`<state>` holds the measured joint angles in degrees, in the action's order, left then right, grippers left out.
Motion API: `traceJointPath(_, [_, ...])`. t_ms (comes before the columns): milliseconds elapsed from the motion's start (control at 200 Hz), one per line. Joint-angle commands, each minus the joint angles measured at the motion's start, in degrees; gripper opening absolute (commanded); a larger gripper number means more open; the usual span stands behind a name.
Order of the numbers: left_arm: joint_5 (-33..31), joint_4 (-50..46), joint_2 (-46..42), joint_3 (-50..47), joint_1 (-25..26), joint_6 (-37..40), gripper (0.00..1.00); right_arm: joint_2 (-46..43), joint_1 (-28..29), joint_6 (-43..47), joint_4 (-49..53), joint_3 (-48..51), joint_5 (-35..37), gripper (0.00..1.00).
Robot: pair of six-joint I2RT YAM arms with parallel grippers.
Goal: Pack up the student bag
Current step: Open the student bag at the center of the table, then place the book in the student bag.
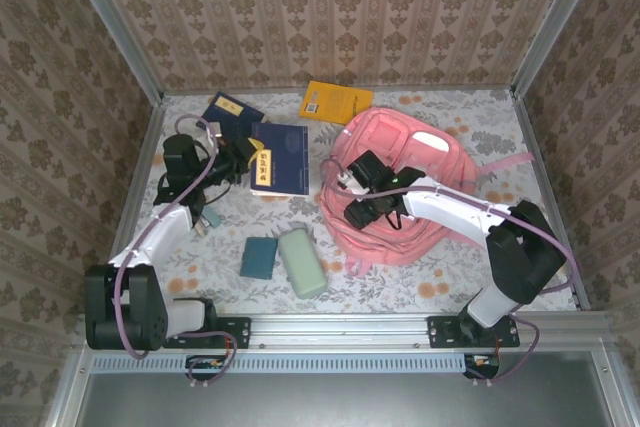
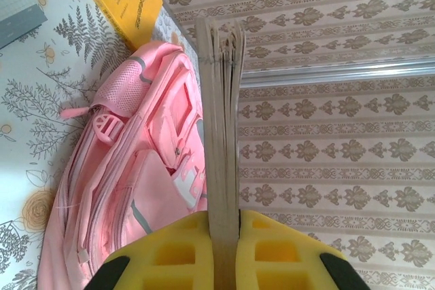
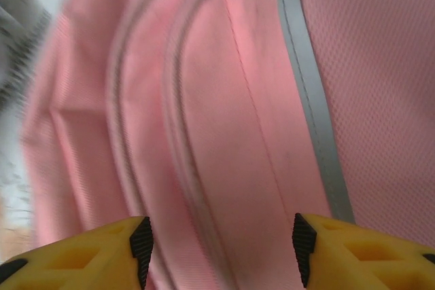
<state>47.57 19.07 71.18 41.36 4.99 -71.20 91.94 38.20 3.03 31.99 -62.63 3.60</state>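
Currently, student bag (image 1: pixel 385 137): flat on the floral table (image 1: pixel 420 287), contents unseen.
Left gripper (image 2: pixel 224 222): pinching a book (image 2: pixel 221 113).
Right gripper (image 3: pixel 221 236): spread over the bag.

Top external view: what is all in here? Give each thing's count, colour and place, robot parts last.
student bag: one, pink, right half of the table.
yellow book: one, yellow, rear centre.
dark blue book: one, navy, rear left.
blue book: one, blue with a yellow label, left of the bag, clamped in the left hand.
teal case: one, teal, front centre.
pale green case: one, pale green, right beside the teal case.
left hand: shut on the blue book.
right hand: open, over the bag.
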Motion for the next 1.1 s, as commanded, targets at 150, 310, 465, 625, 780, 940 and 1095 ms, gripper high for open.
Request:
traceJointPath(150, [1.3, -1.0, -2.8, -0.6, -1.1, 3.2, 0.0, 4.3, -0.1, 4.3, -0.4, 1.5, 7.9, 0.53])
traceJointPath(310, [1.5, -1.9, -3.0, -0.9, -1.8, 4.2, 0.0, 3.7, -0.1, 1.0, 2.3, -2.9, 7.9, 0.0])
traceJointPath(465, [1.1, -3.3, -2.8, -1.7, -2.3, 5.9, 0.0, 0.3, -0.6, -2.8, 4.7, -9.4, 5.0, 0.0])
traceJointPath(625, [-0.4, -4.9, -2.3, -2.3, -2.3, 8.2, 0.0, -0.6, -2.9, -7.5, 8.6, -19.1, -0.1, 0.0])
traceJointPath(780, [-1.5, -3.6, -1.5, -3.1, -1.6, 7.8, 0.0, 1.5, -5.4, -10.9, 13.0, -28.8, -4.3, 0.0])
traceJointPath(940, [-5.3, -1.6, -0.7, -3.9, 2.6, 6.6, 0.0, 3.7, -7.7, -16.2, 15.6, -37.4, -10.3, 0.0])
traceJointPath(1095, [-11.6, 4.8, 3.3, -3.7, 8.7, 3.4, 0.0, 4.3, -8.1, -20.1, 15.3, -41.7, -13.1, 0.0])
